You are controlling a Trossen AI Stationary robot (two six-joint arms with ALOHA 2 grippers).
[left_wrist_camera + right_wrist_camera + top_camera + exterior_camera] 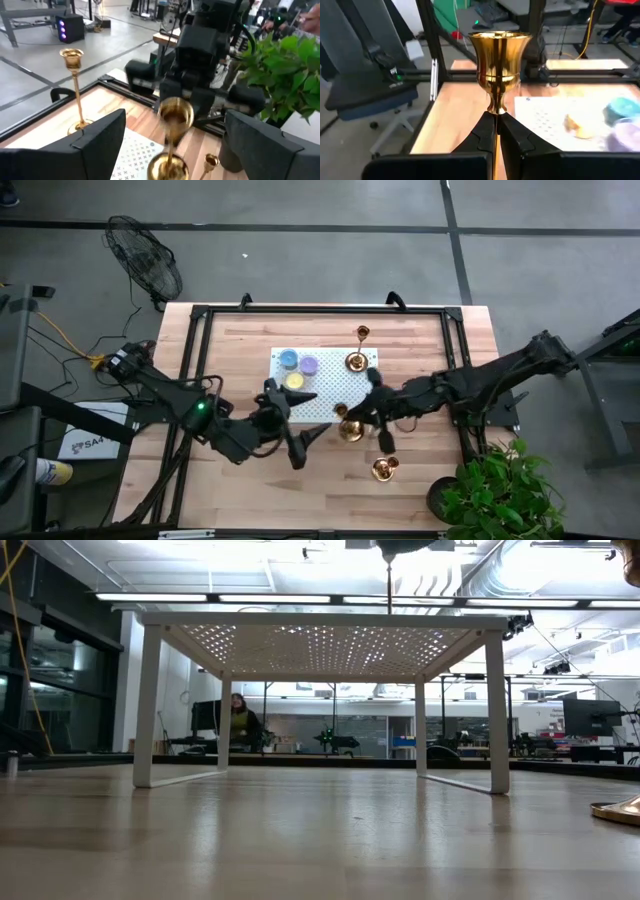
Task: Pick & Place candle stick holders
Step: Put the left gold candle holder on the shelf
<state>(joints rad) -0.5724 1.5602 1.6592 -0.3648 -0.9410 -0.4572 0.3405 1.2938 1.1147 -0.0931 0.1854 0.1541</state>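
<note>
The candle holder (498,60) in play is held upright in the air near the 5 o'clock corner of the white perforated shelf (325,395), its thin stem pinched between the closed jaws of the right gripper (496,131), just under the cup. It looks as if it is being set on or lifted off the shelf edge; I cannot tell which. To do it well, keep the stem vertical and move slowly, since the flared base is heavy and the grip sits high. Another holder (384,469) lies on the bench (430,340) at 5 o'clock from it, and one more (356,360) stands at 12 o'clock. The left gripper (300,442) moves at 9 o'clock, jaws spread wide and empty. Three candle discs (298,368) sit at 11 o'clock.
</note>
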